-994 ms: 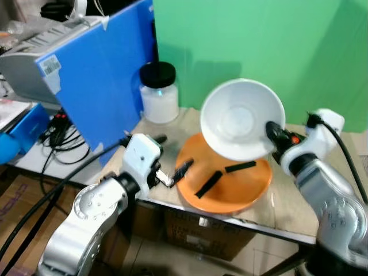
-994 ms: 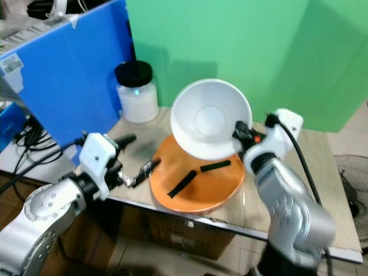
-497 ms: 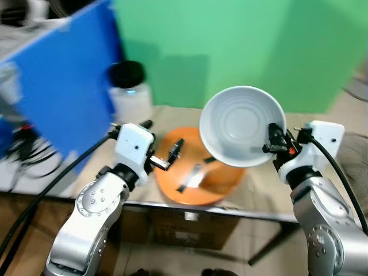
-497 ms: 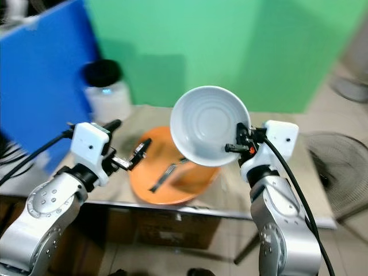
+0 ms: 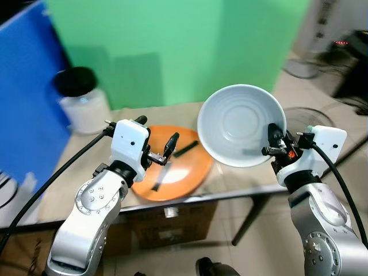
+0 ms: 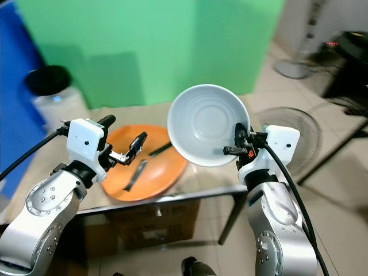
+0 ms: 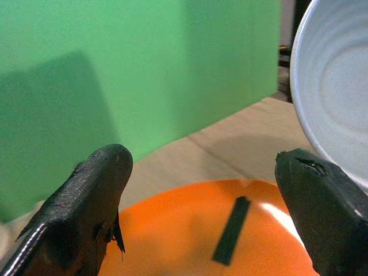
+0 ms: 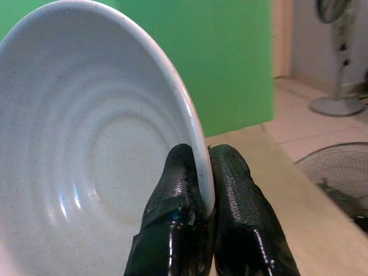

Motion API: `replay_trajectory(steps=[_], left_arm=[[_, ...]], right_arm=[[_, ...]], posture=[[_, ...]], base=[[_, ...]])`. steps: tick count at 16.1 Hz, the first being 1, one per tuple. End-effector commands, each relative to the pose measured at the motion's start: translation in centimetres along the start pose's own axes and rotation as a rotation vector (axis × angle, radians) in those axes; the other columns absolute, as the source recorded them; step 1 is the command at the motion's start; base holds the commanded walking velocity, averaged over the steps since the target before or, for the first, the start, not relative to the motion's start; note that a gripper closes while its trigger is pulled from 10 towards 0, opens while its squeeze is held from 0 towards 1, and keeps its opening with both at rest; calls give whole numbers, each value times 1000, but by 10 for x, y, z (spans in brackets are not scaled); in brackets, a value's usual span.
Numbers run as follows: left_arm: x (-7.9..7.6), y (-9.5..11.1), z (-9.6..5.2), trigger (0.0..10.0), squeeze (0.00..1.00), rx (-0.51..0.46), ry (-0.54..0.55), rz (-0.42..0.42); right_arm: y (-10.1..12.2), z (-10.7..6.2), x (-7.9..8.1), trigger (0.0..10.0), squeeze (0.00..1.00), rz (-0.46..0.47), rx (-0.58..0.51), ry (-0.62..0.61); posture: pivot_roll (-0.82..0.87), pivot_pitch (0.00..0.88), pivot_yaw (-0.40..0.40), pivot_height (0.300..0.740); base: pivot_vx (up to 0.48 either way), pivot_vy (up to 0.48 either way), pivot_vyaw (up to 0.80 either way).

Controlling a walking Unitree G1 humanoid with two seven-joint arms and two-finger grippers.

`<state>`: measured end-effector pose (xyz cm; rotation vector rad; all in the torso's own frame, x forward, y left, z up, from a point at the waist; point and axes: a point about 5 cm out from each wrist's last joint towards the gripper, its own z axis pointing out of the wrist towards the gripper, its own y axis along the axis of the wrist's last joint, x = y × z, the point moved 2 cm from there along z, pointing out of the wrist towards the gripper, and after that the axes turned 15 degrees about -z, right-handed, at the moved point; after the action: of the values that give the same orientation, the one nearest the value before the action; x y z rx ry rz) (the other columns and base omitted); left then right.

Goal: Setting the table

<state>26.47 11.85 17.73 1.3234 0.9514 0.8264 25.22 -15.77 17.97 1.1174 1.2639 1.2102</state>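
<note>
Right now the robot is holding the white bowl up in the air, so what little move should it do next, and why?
Probably keep holding the round white ceramic bowl up and turn right, away from the table. The right gripper pinches its rim, holding it tilted in mid-air, and the orange plate already has black strips on it.

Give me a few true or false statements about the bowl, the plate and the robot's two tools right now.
1. The right tool pinches the rim of the white bowl. True.
2. The bowl rests flat on the table. False: it is held up in the air, tilted on edge.
3. The left tool holds a black strip. False: it is open and holds nothing, above the orange plate.
4. Black strips lie on the orange plate. True.
5. A jar with a black lid stands at the table's back left. True.
</note>
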Motion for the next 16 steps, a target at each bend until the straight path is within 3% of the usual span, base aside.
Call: replay_trajectory(steps=[1,5,10,16], left_arm=[[4,2,0,10000,0,-11,21,7],[8,2,0,10000,0,-21,49,-9],[10,2,-1,10000,0,-26,59,-17],[12,1,-2,10000,0,-29,58,-20]], right_arm=[[12,-3,0,10000,0,-11,-66,-4],[9,1,-8,10000,0,-120,-37,-65],[10,1,-10,10000,0,-147,-48,-85],[3,-1,-10,10000,0,-72,-16,-70]], posture=[[37,21,27,740],[34,10,19,740],[33,0,14,740],[29,0,18,740]], base=[[0,0,-800],[0,0,-800],[0,0,-800],[0,0,-784]])
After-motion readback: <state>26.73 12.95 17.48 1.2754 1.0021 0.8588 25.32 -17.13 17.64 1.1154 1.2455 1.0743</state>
